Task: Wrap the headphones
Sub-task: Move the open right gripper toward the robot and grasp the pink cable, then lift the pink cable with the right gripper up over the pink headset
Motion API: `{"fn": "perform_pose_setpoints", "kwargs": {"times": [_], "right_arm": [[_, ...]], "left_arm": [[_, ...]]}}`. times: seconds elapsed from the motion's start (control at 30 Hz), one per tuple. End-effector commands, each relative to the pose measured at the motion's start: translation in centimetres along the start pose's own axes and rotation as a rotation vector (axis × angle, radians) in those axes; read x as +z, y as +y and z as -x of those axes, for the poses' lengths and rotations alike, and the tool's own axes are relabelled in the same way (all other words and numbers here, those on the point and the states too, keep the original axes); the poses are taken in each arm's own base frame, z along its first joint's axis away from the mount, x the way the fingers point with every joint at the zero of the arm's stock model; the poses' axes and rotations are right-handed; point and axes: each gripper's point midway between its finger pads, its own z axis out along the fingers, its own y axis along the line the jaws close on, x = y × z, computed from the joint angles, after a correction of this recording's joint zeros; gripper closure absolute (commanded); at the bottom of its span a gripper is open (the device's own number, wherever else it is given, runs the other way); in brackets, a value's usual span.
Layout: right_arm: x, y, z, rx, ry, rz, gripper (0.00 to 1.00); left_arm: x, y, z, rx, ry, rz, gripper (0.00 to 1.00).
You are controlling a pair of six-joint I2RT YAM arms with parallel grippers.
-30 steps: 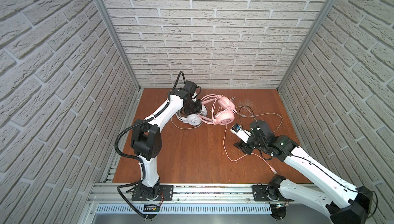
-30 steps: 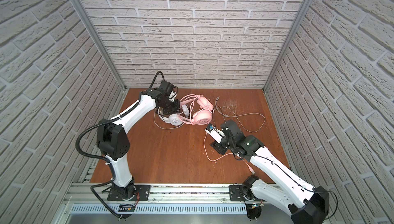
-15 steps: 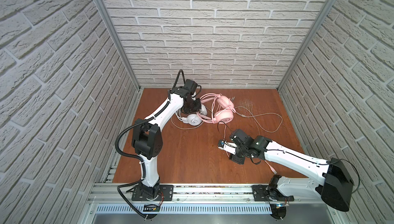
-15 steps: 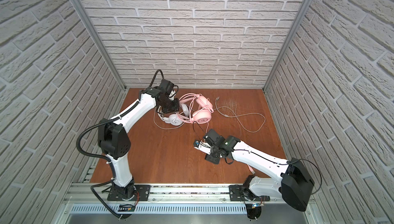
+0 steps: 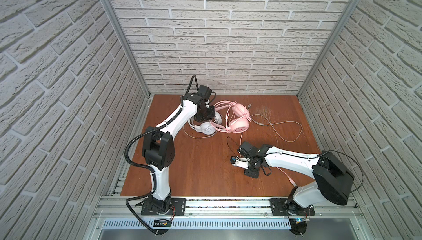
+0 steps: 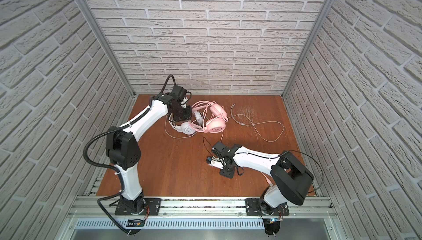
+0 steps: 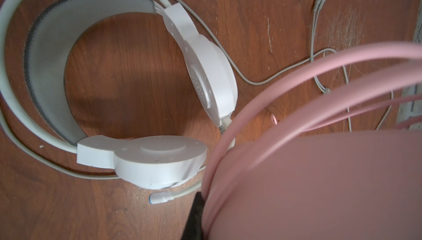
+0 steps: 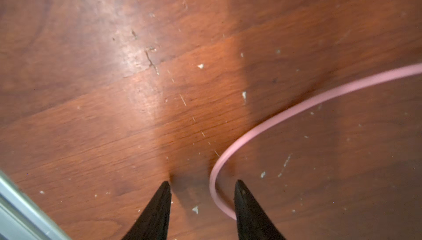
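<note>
Nearest the rail, the right gripper is shown low over the wooden table, its two dark fingers parted, with the pink cord lying between them, close to one finger and not yet pinched. From the tips the cord's long axis runs forward and then curves off to one side of the wrist view; the coming closure is judged to turn on the cord staying inside that gap. Farther back, the pink headset and the white headset lie touching near the rear wall, the white cord spread loose and the pink cord partly wrapped round its headset. At the pink headset the left gripper is seen clamped on the pink headband. In both top views only part of the pink cord's run is shown, and the right gripper's tips are hidden by its own body; only the right wrist view shows the cord between them.
</note>
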Motion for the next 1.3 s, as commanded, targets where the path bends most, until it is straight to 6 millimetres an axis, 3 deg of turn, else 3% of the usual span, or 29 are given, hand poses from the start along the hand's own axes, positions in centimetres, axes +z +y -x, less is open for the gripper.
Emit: {"fn": "perform_pose_setpoints", "kwargs": {"times": [0.0,0.17,0.47,0.63,0.77,1.27], "right_arm": [[0.1,-0.7,0.8,0.011,-0.023,0.000,0.56],[0.5,-1.0,0.6,0.027,-0.007,0.013,0.62],[1.7,-0.8,0.1,0.019,0.053,0.052,0.83],[1.2,-0.9,0.6,0.017,0.032,0.051,0.94],[-0.1,-0.9,1.4,0.011,-0.025,0.042,0.94],[-7.9,-0.8,3.6,-0.047,-0.259,0.003,0.94]], "left_arm": [[-1.3,-1.2,1.6,0.009,-0.049,-0.051,1.00],[-1.3,-1.1,1.5,0.010,-0.048,-0.049,1.00],[-1.3,-0.9,1.6,0.007,-0.047,-0.044,1.00],[-1.3,-0.6,1.7,0.002,-0.050,-0.030,1.00],[-1.3,-0.5,1.8,-0.003,-0.054,-0.026,1.00],[-0.6,0.3,2.0,-0.018,-0.054,0.014,1.00]]}}
